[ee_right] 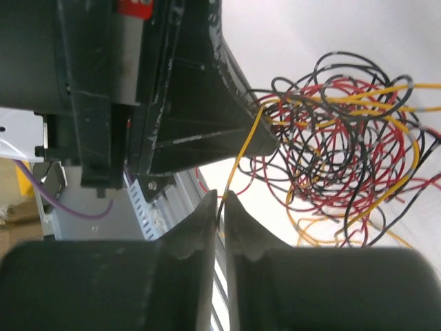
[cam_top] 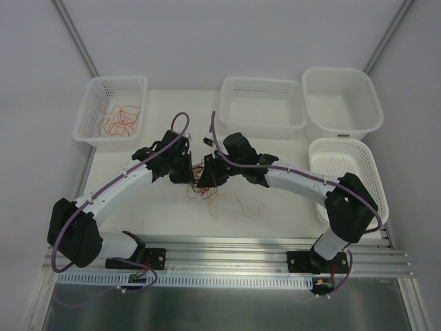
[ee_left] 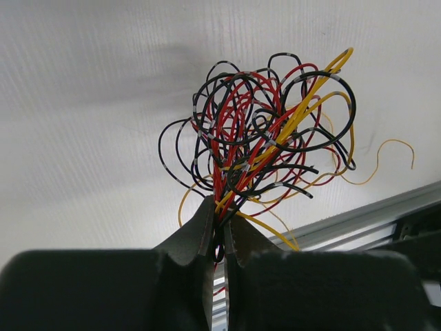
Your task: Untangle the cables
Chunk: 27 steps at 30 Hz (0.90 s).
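Note:
The cables [cam_top: 201,185] form one tangle of red, black and yellow strands at the table's middle, held up between both arms. My left gripper [cam_top: 182,169] is shut on a bundle of strands at the tangle's base [ee_left: 222,210]; the loops [ee_left: 269,131] fan out above the fingers. My right gripper [cam_top: 211,172] faces it from the right. Its jaws [ee_right: 222,198] are pinched on a single yellow cable [ee_right: 242,155] that runs up into the tangle [ee_right: 337,148]. A few thin tan strands [cam_top: 238,205] trail onto the table in front.
A mesh basket [cam_top: 96,93] at the back left holds loose orange and red cables [cam_top: 118,123]. A second mesh basket [cam_top: 262,103] and a plain tub [cam_top: 341,100] stand at the back, a third basket [cam_top: 348,176] at the right. An aluminium rail [cam_top: 227,252] lines the near edge.

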### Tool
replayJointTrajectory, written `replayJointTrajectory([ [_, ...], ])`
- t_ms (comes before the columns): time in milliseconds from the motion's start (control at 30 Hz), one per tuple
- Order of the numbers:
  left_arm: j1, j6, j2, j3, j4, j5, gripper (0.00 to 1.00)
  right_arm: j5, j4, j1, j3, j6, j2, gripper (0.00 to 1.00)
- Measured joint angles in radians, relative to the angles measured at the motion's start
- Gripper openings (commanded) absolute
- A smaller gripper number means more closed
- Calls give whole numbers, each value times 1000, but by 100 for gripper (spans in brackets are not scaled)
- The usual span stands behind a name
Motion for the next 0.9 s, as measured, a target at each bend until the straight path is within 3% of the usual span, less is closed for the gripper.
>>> replayJointTrajectory([
  [67, 0, 0, 0, 0, 0, -15, 0, 3, -2, 1, 3, -5, -2, 1],
  [300, -10, -10, 10, -21, 5, -45, 15, 63, -106, -14, 5, -65, -75, 1],
  [700, -11, -38, 117, -55, 4, -160, 20, 137, -330, -89, 73, -157, -371, 1],
  [900, 39, -39, 129, -70, 10, -187, 15, 196, -445, -166, 89, -205, -480, 1],
])
